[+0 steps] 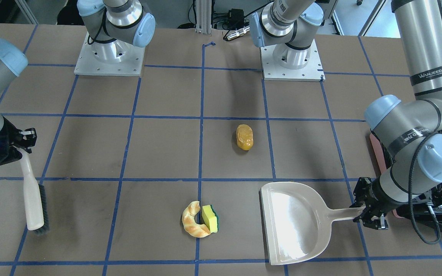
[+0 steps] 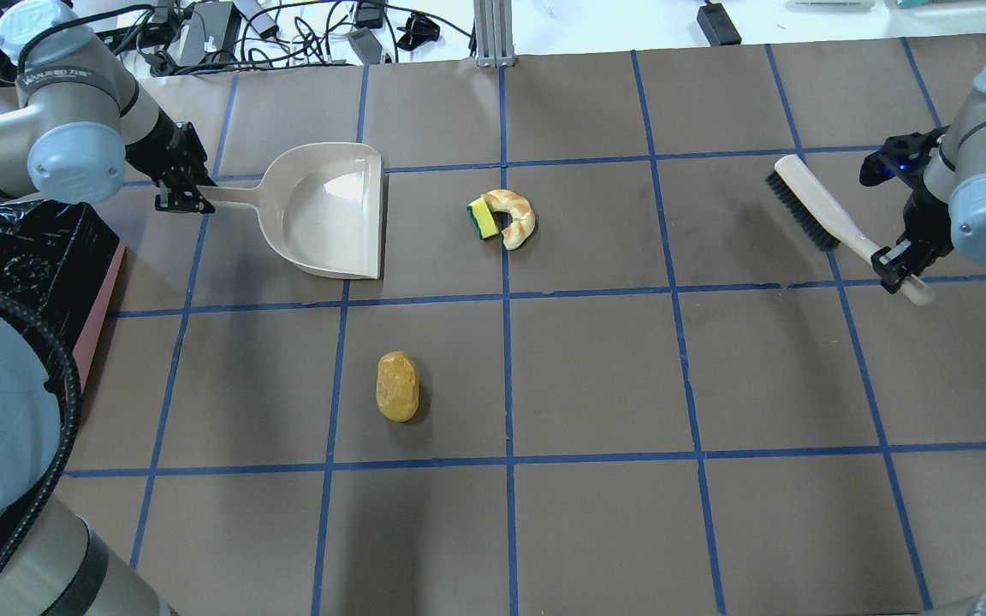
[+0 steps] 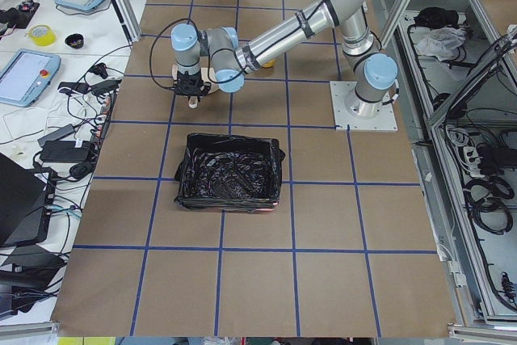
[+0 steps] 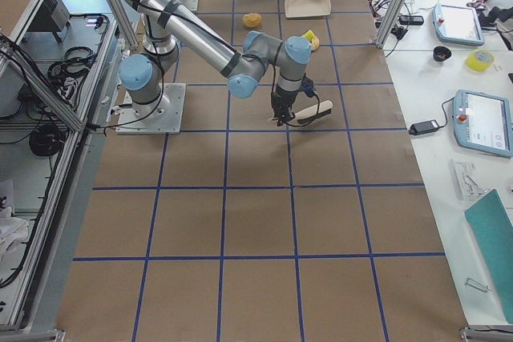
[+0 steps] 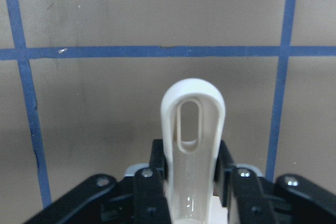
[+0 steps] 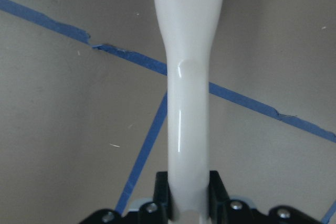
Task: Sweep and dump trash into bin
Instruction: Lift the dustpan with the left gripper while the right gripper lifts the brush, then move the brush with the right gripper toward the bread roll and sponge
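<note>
Clamping dustpan [image 2: 330, 214] handle: left jaws; right jaws clamp brush [image 2: 818, 205] handle.

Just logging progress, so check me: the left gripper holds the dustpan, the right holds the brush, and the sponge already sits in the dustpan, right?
Not quite. In the overhead view the sponge lies on the table against the pastry, outside the empty dustpan. The left gripper does hold the dustpan, the right gripper the brush.

"WANJEED" on left arm strap [image 1: 432, 75]
</note>
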